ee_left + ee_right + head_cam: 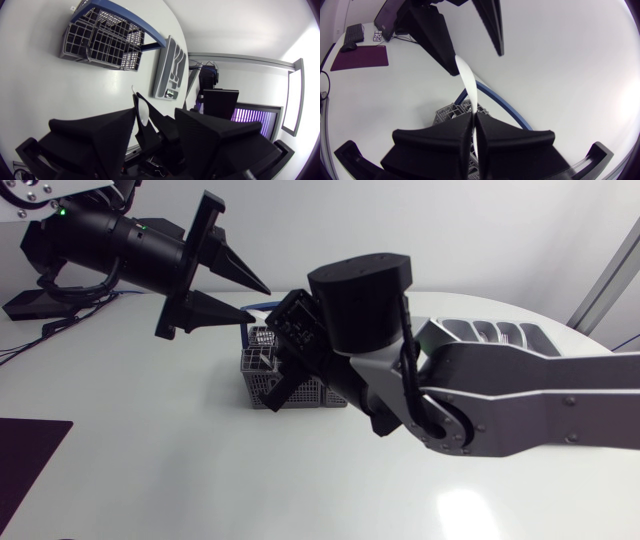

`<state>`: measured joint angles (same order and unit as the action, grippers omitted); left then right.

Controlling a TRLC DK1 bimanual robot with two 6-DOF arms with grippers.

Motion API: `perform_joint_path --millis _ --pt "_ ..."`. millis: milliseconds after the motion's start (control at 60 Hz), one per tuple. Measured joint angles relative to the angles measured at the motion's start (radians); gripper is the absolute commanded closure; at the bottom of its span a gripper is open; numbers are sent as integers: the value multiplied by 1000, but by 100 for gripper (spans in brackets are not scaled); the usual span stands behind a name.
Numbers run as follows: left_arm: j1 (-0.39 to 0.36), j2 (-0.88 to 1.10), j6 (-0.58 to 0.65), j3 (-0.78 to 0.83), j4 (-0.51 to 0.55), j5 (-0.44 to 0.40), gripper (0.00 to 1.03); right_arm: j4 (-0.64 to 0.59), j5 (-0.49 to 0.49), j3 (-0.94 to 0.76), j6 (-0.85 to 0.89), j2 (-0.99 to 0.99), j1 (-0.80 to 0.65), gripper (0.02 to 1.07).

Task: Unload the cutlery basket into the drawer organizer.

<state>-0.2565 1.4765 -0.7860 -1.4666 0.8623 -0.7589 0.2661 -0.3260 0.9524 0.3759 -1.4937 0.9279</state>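
Observation:
The grey cutlery basket (258,366) with a blue handle stands mid-table; it also shows ahead of my left gripper (97,37). A grey drawer organizer (490,332) lies at the back right, beyond the basket (170,70). My right gripper (474,120) hovers over the basket, shut on a slim white piece of cutlery (468,87). The piece's free end reaches up between the spread fingers (437,42) of my left gripper (258,300), which is open above the basket. From the left wrist, the white piece (142,112) stands between the left gripper's (156,117) fingers.
A dark purple mat (25,455) lies at the table's front left corner. Cables (60,320) trail near the left arm's base. My right arm's thick links (500,395) cover the table right of the basket.

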Motion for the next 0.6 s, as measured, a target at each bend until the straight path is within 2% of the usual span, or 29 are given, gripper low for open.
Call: perform_joint_path --millis 17,33,267,467,600 --pt "3 0 0 0 0 0 13 0 0 -3 0 0 0 101" --pt "6 0 0 0 0 0 13 -1 2 -6 0 0 0 101" --pt "53 0 -9 -29 -7 -1 13 -43 32 -35 0 8 0 101" --pt "123 0 -18 -53 -2 0 13 -145 126 -76 -1 105 -58 101" --pt "139 0 9 -53 38 19 13 -216 201 -107 -1 181 -132 101"
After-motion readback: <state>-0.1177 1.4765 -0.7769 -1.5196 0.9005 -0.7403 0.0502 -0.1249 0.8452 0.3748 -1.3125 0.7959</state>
